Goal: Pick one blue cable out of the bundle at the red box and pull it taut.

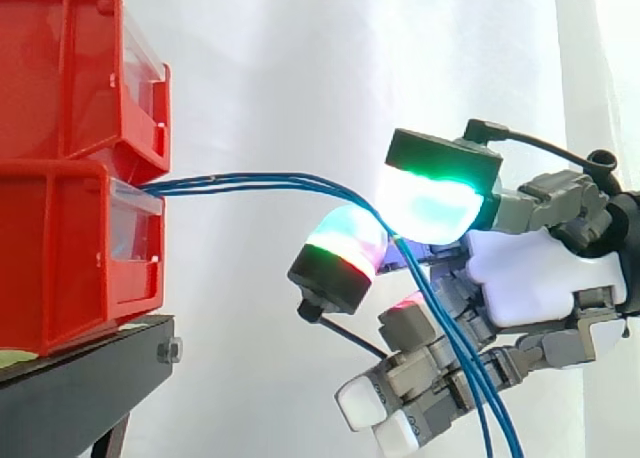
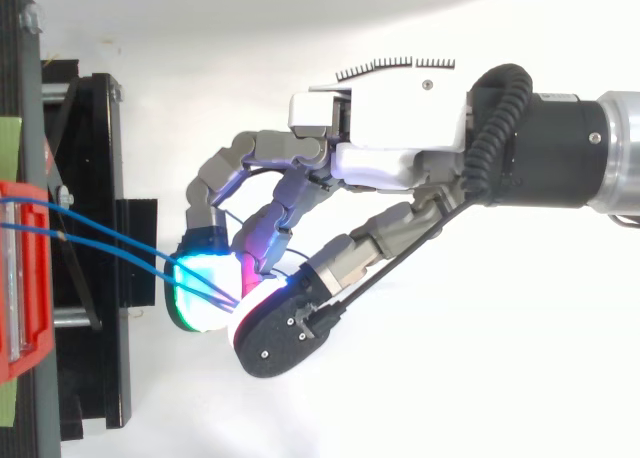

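A bundle of thin blue cables [image 1: 250,183] leaves the gap between the two stacked red bins [image 1: 60,258] and runs almost level to the right. My hand [image 1: 540,278] sits right of the bins with its fingers curled. Two glowing pads [image 1: 430,203], one green and cyan and one red-striped, close on the cables where they meet. Past the pinch the cables drop steeply across the lower fingers and out of the bottom edge. From above, the cables [image 2: 100,240] slant from the red bin [image 2: 20,278] into the pads of the hand [image 2: 390,128]. I cannot tell how many strands are pinched.
The bins stand on a black stand [image 1: 80,388] at the left, seen from above as a dark frame [image 2: 100,278]. A white curtain hangs behind. Open space lies between the bins and the hand, crossed only by the cables.
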You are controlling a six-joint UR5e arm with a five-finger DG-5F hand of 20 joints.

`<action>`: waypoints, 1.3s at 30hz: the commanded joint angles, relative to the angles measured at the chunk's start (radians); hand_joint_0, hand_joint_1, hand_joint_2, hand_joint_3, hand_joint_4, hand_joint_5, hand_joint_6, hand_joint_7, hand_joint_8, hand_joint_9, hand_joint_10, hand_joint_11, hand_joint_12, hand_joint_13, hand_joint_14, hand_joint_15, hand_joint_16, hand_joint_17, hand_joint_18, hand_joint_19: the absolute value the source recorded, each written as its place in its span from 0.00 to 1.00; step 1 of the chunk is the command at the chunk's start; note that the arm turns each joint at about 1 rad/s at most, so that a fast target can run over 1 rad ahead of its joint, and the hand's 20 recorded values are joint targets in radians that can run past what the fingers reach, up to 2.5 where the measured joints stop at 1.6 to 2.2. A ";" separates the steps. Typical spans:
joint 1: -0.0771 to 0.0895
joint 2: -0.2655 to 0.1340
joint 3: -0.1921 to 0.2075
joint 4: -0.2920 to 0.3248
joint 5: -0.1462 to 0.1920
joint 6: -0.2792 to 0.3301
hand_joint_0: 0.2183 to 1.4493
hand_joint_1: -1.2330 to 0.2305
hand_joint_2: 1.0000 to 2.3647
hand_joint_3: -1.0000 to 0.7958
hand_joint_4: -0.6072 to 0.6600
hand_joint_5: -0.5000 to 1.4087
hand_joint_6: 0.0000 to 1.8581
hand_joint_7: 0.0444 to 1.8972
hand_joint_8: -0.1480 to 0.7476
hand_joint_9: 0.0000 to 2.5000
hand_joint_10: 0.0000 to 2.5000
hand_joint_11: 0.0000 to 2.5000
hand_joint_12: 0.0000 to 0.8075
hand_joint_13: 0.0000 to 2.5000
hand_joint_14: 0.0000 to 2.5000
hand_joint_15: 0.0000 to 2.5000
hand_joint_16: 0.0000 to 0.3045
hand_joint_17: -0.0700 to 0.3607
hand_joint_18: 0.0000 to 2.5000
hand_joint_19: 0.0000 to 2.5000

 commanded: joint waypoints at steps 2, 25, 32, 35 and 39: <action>0.000 0.000 0.001 0.000 0.002 0.000 0.47 0.24 0.00 0.28 0.34 0.17 0.52 0.45 0.52 0.38 0.00 0.35 0.43 0.31 0.00 0.13 0.16 0.42 0.25 0.09; 0.000 0.000 -0.001 0.004 0.002 -0.001 0.30 0.35 0.00 0.31 0.37 0.18 0.49 0.45 0.48 0.40 0.00 0.33 0.44 0.31 0.00 0.15 0.16 0.42 0.22 0.14; 0.000 0.000 0.001 0.004 0.002 -0.001 0.29 0.48 0.01 0.39 0.38 0.19 0.47 0.43 0.47 0.41 0.00 0.31 0.45 0.30 0.00 0.16 0.17 0.43 0.20 0.15; 0.000 0.000 -0.001 0.002 0.002 0.000 0.29 0.48 0.01 0.40 0.40 0.19 0.46 0.42 0.48 0.41 0.00 0.32 0.45 0.30 0.00 0.16 0.18 0.44 0.20 0.15; 0.000 0.000 -0.001 0.002 -0.001 -0.005 0.30 0.48 0.01 0.40 0.43 0.19 0.45 0.41 0.48 0.41 0.00 0.31 0.46 0.30 0.00 0.16 0.18 0.45 0.20 0.15</action>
